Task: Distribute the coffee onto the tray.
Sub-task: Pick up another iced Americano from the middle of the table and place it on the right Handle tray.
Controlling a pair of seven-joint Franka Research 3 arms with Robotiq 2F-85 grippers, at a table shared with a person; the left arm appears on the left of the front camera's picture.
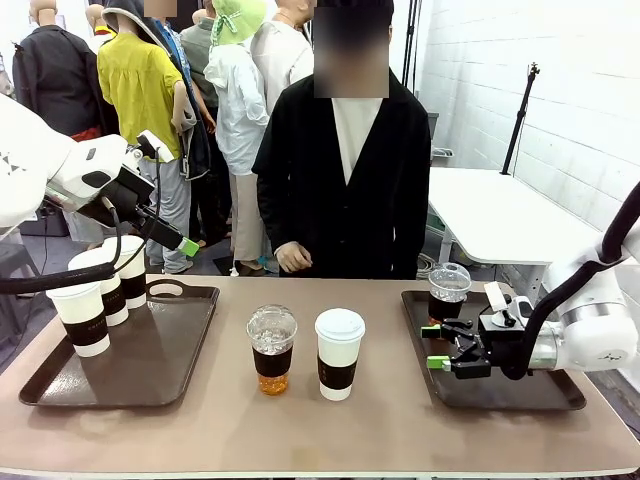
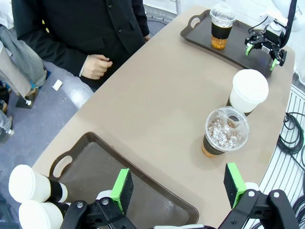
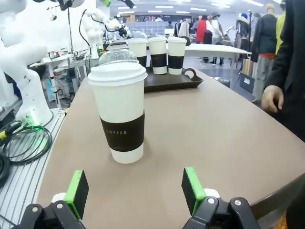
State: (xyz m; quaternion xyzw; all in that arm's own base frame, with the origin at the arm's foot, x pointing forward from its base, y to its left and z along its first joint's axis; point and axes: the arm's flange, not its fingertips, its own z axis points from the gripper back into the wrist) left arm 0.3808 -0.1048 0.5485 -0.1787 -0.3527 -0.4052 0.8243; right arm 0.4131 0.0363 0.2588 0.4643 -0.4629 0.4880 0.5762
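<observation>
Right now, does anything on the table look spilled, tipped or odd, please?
Nothing stands out. All stand upright, lidded: three paper cups on the left tray, a clear cup on the right tray, a second clear cup and fourth paper cup on the table.

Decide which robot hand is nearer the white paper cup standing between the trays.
Right. The right hand is low over the right tray, facing the white cup; the left hand hangs above the left tray, farther off.
</observation>
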